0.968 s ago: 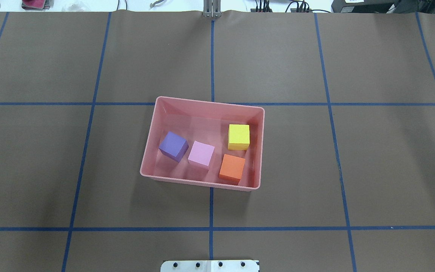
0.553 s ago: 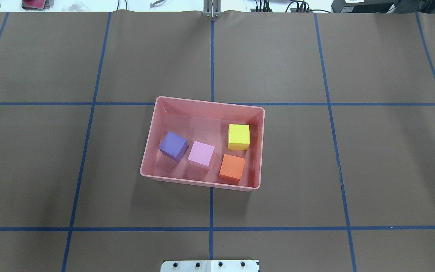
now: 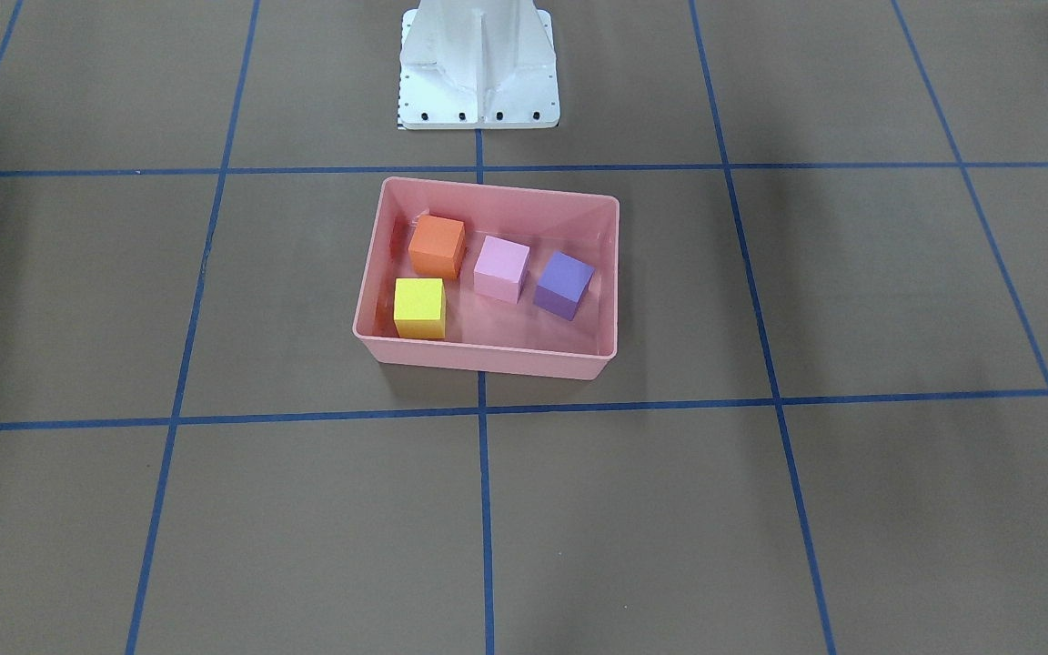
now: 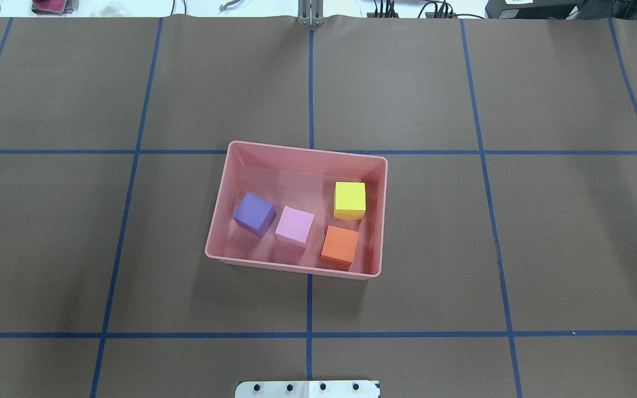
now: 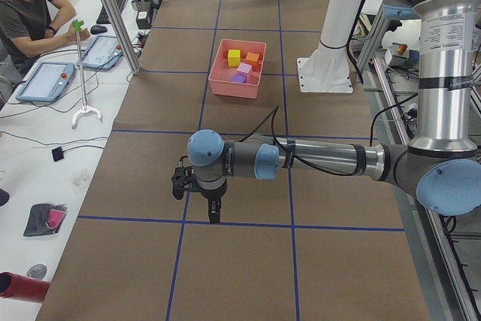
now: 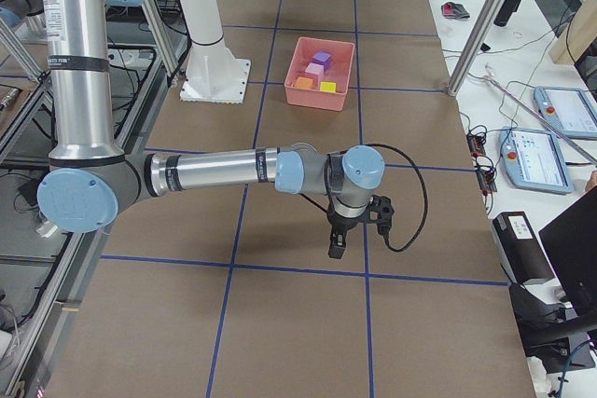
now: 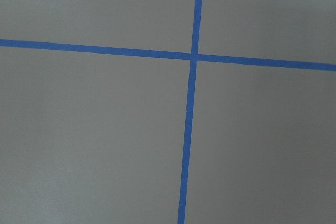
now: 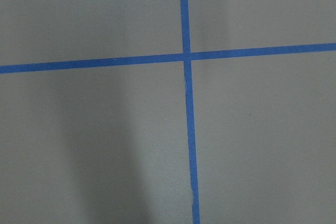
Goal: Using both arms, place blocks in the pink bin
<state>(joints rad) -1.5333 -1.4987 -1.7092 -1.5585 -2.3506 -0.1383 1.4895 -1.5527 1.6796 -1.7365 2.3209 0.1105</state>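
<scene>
The pink bin [image 4: 296, 150] sits mid-table and holds all four blocks: purple [image 4: 253, 213], light pink [image 4: 294, 225], yellow [image 4: 350, 199] and orange [image 4: 340, 246]. The front-facing view shows the same bin [image 3: 488, 360]. Neither arm reaches into these two views. My left gripper [image 5: 214, 212] hangs well above the paper far from the bin, seen only in the exterior left view. My right gripper [image 6: 336, 247] hangs likewise at the other end, seen in the exterior right view. I cannot tell whether either is open or shut. Both wrist views show only brown paper and blue tape.
The white pedestal base [image 3: 478, 64] stands just behind the bin. Brown paper with blue tape lines [image 4: 310, 331] covers the table. A seated person [image 5: 26, 13] and tablets [image 5: 45, 80] are at a side desk. A metal post [image 6: 480, 30] stands beside the table.
</scene>
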